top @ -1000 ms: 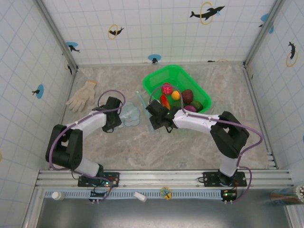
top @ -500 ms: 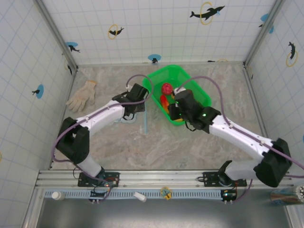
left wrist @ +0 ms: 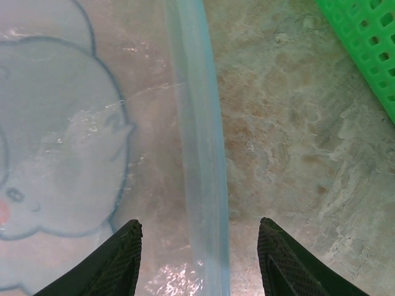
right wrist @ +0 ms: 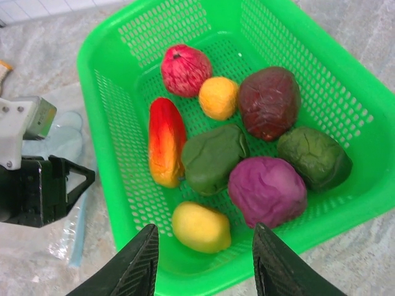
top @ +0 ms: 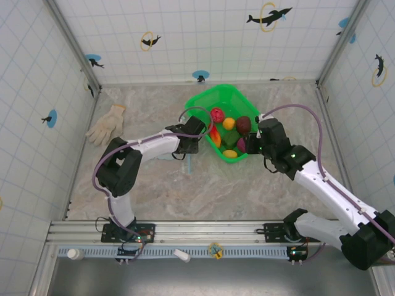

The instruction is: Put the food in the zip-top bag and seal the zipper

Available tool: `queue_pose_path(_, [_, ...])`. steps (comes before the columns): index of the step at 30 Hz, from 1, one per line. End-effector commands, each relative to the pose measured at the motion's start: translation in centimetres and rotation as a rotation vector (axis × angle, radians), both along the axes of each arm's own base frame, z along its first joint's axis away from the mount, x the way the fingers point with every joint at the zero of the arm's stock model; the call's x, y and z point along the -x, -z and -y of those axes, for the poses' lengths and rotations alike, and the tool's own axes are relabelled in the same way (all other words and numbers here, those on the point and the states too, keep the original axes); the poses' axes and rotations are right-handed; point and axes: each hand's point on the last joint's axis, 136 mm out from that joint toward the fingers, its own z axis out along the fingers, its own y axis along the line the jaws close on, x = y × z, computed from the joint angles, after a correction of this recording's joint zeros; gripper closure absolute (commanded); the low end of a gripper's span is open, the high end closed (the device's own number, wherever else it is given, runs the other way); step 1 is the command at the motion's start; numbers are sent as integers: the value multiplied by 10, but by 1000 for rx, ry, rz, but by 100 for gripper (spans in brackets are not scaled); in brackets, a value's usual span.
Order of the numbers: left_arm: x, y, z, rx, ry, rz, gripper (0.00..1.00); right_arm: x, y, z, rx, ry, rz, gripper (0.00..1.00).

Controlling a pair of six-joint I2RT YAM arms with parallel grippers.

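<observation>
**Both arms move toward the basket**

The left gripper is no longer over the middle of the zip-top bag. It has moved to the right and now hangs above the zipper, just beside the left wall of the green basket. The right gripper has left the bag's mouth and crossed the basket to its right side, nearer the worktop's right edge. The food, mostly covered a moment ago, is in view again.
</observation>
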Motion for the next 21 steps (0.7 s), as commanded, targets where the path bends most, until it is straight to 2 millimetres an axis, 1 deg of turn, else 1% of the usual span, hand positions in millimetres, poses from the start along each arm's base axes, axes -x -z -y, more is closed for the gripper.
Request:
queue_pose_path(1, [-4, 9, 8, 14, 9, -20, 50, 7, 12, 7, 33, -9, -21, 56])
queue_pose_path(4, [-2, 18, 5, -8, 9, -34, 53, 7, 15, 10, 46, -10, -17, 56])
queue_pose_path(7, [0, 24, 2, -31, 18, -45, 59, 7, 15, 10, 52, -12, -15, 56])
queue_pose_path(9, [3, 29, 1, -38, 30, -57, 65, 6, 14, 9, 52, -18, -7, 56])
queue_pose_path(12, [7, 32, -1, -38, 40, -69, 79, 6, 10, 5, 34, -39, 11, 56])
queue_pose_path(16, [10, 27, -2, -31, 53, -64, 97, 6, 6, 4, 24, -45, 26, 58])
queue_pose_path(17, [11, 24, -3, -29, 56, -61, 100, 6, 5, 3, 21, -49, 27, 58])
queue_pose_path(19, [14, 18, -4, -21, 64, -58, 100, 8, 4, -3, 0, -73, 25, 59])
queue_pose_path(21, [18, 10, -4, -1, 74, -56, 100, 11, 0, -14, -41, -125, 30, 58])
